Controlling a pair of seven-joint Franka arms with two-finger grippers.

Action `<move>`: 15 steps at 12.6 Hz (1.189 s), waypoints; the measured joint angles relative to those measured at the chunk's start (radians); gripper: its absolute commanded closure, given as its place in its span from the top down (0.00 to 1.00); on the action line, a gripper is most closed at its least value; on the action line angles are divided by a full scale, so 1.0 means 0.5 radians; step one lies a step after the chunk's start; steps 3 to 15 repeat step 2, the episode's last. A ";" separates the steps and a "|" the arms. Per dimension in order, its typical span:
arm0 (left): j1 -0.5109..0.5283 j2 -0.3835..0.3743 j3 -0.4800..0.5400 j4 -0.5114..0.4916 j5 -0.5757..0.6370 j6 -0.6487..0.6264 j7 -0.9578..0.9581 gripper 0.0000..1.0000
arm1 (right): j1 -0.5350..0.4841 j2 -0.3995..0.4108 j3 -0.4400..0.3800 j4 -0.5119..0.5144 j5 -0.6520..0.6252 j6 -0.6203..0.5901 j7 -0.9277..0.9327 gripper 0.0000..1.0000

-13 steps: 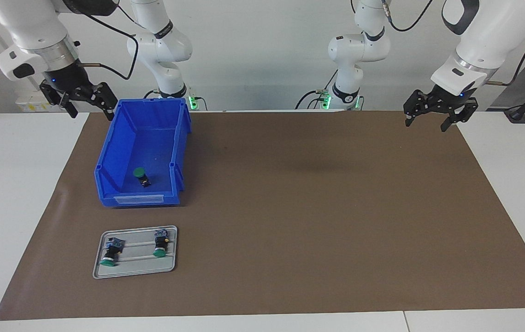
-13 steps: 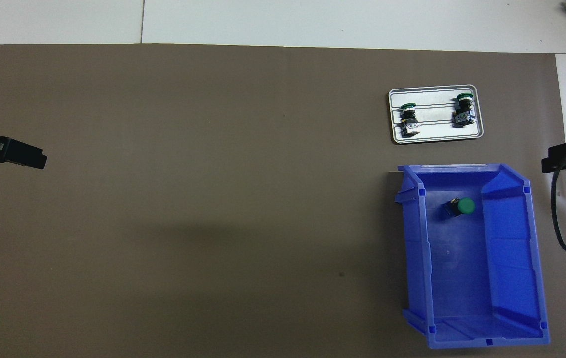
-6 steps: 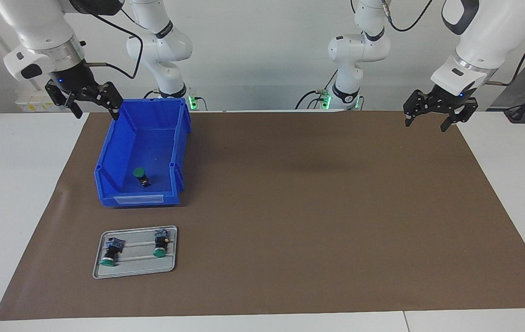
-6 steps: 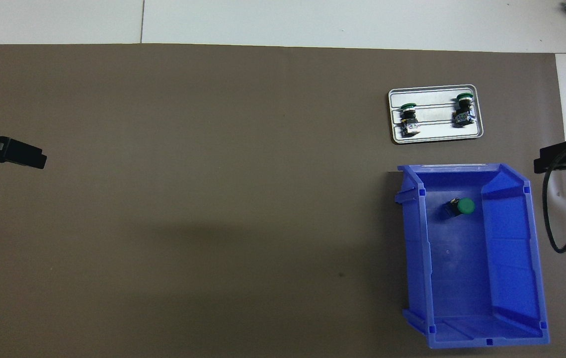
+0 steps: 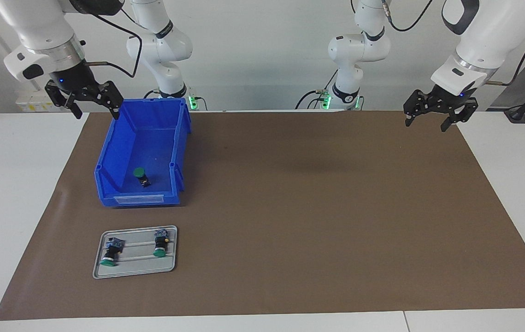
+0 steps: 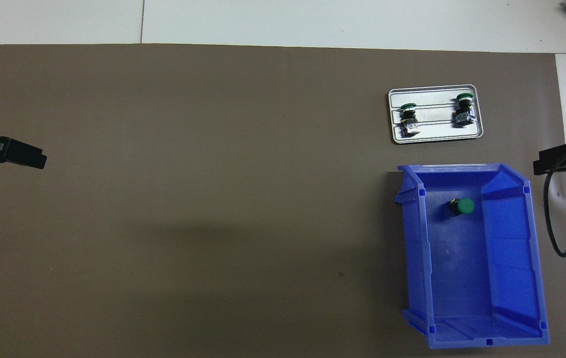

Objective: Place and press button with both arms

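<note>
In the overhead view only a black tip of the left gripper enters at 9 o'clock, and the right gripper is cut at 3 o'clock. The terminals of the two buttons on the metal tray are too small to read

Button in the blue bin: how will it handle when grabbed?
The button looks small and rigid, probably light. It stands upright in the blue bin, and its round cap and cylindrical body may roll or slip from the fingers. Top-heavy cap could tip it.
</note>
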 measured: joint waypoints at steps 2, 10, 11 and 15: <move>0.000 0.000 0.000 0.000 0.000 0.000 0.000 1.00 | -0.001 0.000 -0.004 0.000 0.000 -0.005 0.000 1.00; 0.000 0.000 0.000 0.000 0.000 0.000 0.000 1.00 | -0.001 0.000 -0.004 0.000 0.000 -0.005 0.000 1.00; 0.000 0.000 0.000 0.000 0.000 0.000 0.000 1.00 | -0.001 0.000 -0.004 0.000 0.000 -0.005 0.000 1.00; 0.000 0.000 0.000 0.000 0.000 0.000 0.000 1.00 | -0.001 0.000 -0.004 0.000 0.000 -0.005 0.000 1.00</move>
